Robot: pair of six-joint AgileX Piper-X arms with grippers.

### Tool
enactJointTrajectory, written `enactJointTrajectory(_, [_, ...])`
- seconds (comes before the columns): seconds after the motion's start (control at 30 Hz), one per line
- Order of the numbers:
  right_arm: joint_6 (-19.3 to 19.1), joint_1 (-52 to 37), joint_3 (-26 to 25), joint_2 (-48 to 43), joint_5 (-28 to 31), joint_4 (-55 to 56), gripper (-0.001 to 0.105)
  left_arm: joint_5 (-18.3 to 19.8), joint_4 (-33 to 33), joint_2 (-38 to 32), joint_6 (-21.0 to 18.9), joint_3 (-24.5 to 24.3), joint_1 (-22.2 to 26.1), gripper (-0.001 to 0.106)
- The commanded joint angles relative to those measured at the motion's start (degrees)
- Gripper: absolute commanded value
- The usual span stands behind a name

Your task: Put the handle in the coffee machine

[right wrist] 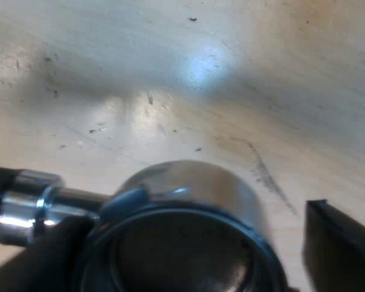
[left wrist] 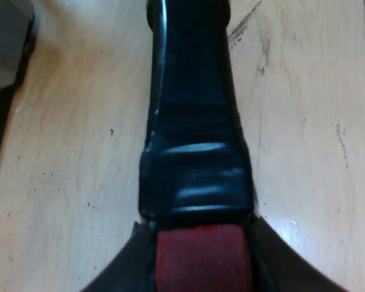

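Observation:
The holder's dark handle (left wrist: pixel 191 121) stretches away over the wooden table (left wrist: pixel 61 152), and its red end (left wrist: pixel 201 258) sits between my left gripper's fingers (left wrist: pixel 118 274). My left gripper (left wrist: pixel 198 234) is shut on that red end. In the right wrist view the holder's round metal basket (right wrist: pixel 182 237) lies close under the camera, with its shiny neck (right wrist: pixel 30 204) leading off to the handle. My right gripper (right wrist: pixel 188 243) is open and straddles the basket. One finger (right wrist: pixel 337 243) stands apart from the basket's rim, while the other is a dark blur by the neck.
The scuffed, pale wooden table top (right wrist: pixel 170 73) lies under both arms. A dark edge (left wrist: pixel 6 91) borders the table beside the handle's far part.

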Motion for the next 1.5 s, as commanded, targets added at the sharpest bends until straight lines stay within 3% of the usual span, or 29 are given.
enactJointTrajectory(0.03, [-0.7,0.0,-0.9,-0.6,0.1,-0.9,0.103,3.4,-0.1,-0.9,0.9,0.0,-0.4,0.000])
enactJointTrajectory(0.3, [-0.7,0.0,-1.7,-1.6,0.2,-3.3,0.103,5.3,1.9,-0.9,0.9,0.0,2.1,0.000])
enactJointTrajectory(0.5, [-5.2,0.0,-5.7,-4.9,10.0,-7.1,0.103,6.5,5.7,-3.1,2.5,0.0,12.3,0.000])
enactJointTrajectory(0.67, [-5.3,0.0,-5.7,-6.1,10.4,-11.6,0.103,9.4,9.3,-5.8,5.5,0.0,19.6,0.000])
enactJointTrajectory(0.73, [-5.3,0.0,-5.7,-6.1,10.4,-12.5,0.103,13.0,13.2,-6.2,5.5,0.0,22.6,0.000])
enactJointTrajectory(0.87, [-5.2,0.0,-5.3,-5.8,10.4,-12.4,0.103,14.0,16.9,-6.5,6.5,-0.4,26.1,0.000])
enactJointTrajectory(0.97, [-3.9,0.0,-5.3,-5.8,10.4,-12.3,0.103,14.9,19.9,-6.6,9.7,-1.7,29.4,0.000])
enactJointTrajectory(1.07, [-4.3,1.0,-5.3,-5.8,11.5,-12.8,0.103,18.2,22.3,-6.6,10.1,-3.6,33.0,0.000])
enactJointTrajectory(1.27, [-4.4,10.2,-5.3,-5.8,28.3,-19.0,0.103,21.3,22.4,-6.5,11.3,-5.4,40.4,0.000])
enactJointTrajectory(1.5, [-4.4,18.1,-5.3,-5.8,39.7,-22.9,0.103,22.1,22.6,-6.3,12.8,-5.4,40.6,0.000])
